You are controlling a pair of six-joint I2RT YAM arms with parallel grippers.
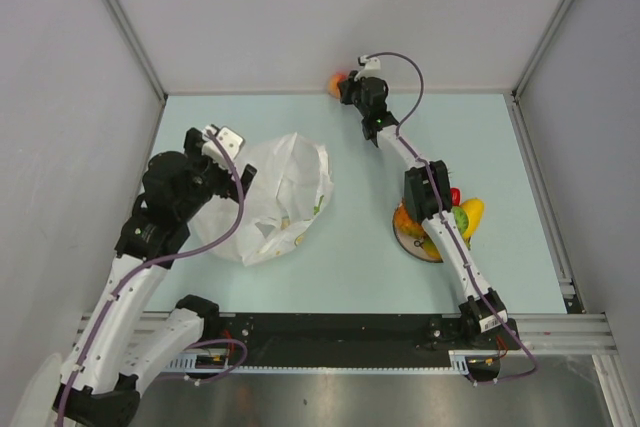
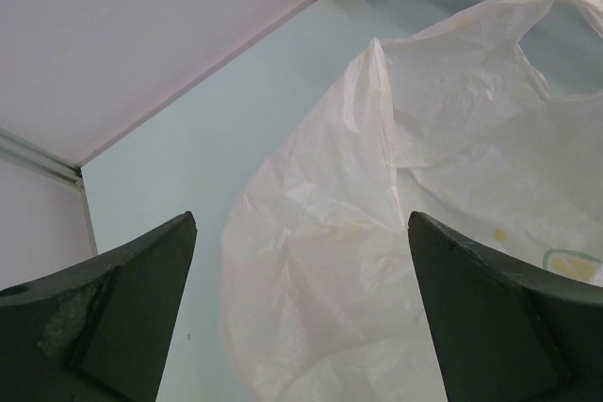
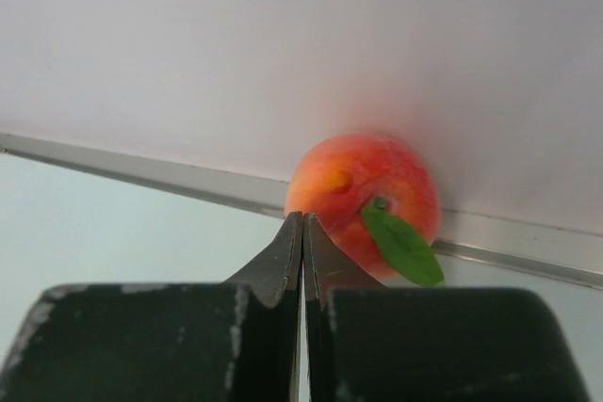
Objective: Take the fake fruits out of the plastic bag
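A pink-orange peach [image 3: 363, 190] with a green leaf rests against the back wall [image 1: 337, 81]. My right gripper [image 3: 302, 218] is shut just in front of it, its tips against the peach's near side and nothing between the jaws. The crumpled white plastic bag [image 1: 270, 197] lies at the left of the table. Above its left side my left gripper [image 2: 301, 233] hangs wide open, apart from the bag [image 2: 424, 185]. Faint yellow and green patches [image 2: 570, 265] show at the bag's right side; whether they are fruits I cannot tell.
A round plate [image 1: 425, 252] under the right forearm carries a yellow lemon [image 1: 472, 212], a green fruit [image 1: 460, 220], a red strawberry [image 1: 455, 195] and an orange fruit [image 1: 405, 219]. Grey walls close off the table at the back and both sides.
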